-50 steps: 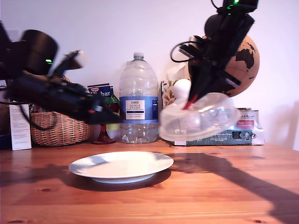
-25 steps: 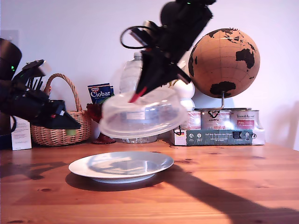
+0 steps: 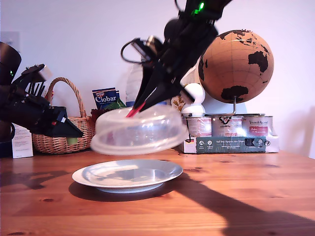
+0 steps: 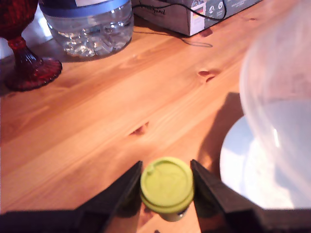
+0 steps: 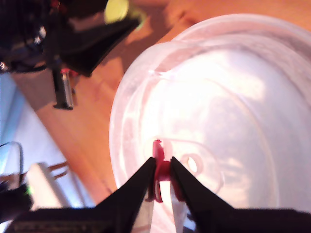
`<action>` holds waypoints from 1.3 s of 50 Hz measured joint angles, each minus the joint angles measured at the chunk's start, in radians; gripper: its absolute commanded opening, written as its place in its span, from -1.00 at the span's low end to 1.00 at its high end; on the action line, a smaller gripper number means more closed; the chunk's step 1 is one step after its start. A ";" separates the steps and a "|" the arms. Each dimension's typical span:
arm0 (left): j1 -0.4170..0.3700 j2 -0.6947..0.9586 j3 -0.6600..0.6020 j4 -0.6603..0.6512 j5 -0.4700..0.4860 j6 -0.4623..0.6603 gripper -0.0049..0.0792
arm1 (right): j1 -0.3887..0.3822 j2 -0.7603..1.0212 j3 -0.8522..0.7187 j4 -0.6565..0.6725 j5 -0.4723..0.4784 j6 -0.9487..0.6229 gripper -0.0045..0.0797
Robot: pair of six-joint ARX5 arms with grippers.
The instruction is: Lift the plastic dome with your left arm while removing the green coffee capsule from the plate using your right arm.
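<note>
While my first gripper (image 4: 167,187) pinches the capsule (image 4: 167,185) between both jaws, lid side facing the wrist camera, it hangs over bare table (image 4: 97,121), off the plate (image 4: 232,160) edge; judging by this, the capsule is already off the plate and held clear so it can't get trapped under the dome (image 4: 277,92)

In the exterior view the first gripper (image 3: 69,132) sits at the exterior view's left, in front of a basket (image 3: 59,140), well apart from the plate (image 3: 162,173), which looks bare

My second gripper (image 5: 163,182) is pressed together on the red tab (image 5: 159,167) at the dome (image 5: 228,111) top; the tab is the only graspable bit, so the pinch there makes sense

In the exterior view the second gripper (image 3: 140,105) holds the dome (image 3: 138,130) tilted, just above the plate and not touching it, the rim nearer the exterior view's left being lower; a one-point hold on a thin tab probably lets it swing, so the tilt is expected

Dome hangs over the plate, so likely it is about to be set on it or is just being kept off it; can't tell which

Behind: bottle (image 4: 87,19), red goblet (image 4: 24,53), globe (image 3: 236,66), boxes (image 3: 226,142), all away from both arms

Risk: tab slipping, dome dropping on plate
</note>
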 measured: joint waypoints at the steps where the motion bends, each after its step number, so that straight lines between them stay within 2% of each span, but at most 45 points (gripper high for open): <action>1: 0.000 0.000 0.000 -0.001 0.000 0.000 -0.43 | 0.001 0.005 0.000 -0.001 -0.005 0.003 -0.92; 41: 0.000 0.000 0.000 -0.042 0.000 0.000 -0.43 | 0.026 0.103 0.000 0.071 -0.040 0.029 -0.92; 53: 0.000 0.000 0.000 -0.048 0.000 0.000 -0.43 | 0.026 0.103 0.000 0.075 0.010 0.030 -0.92; 65: 0.000 0.000 0.000 -0.048 0.000 0.000 -0.43 | 0.026 0.103 0.000 0.055 0.015 0.031 -0.92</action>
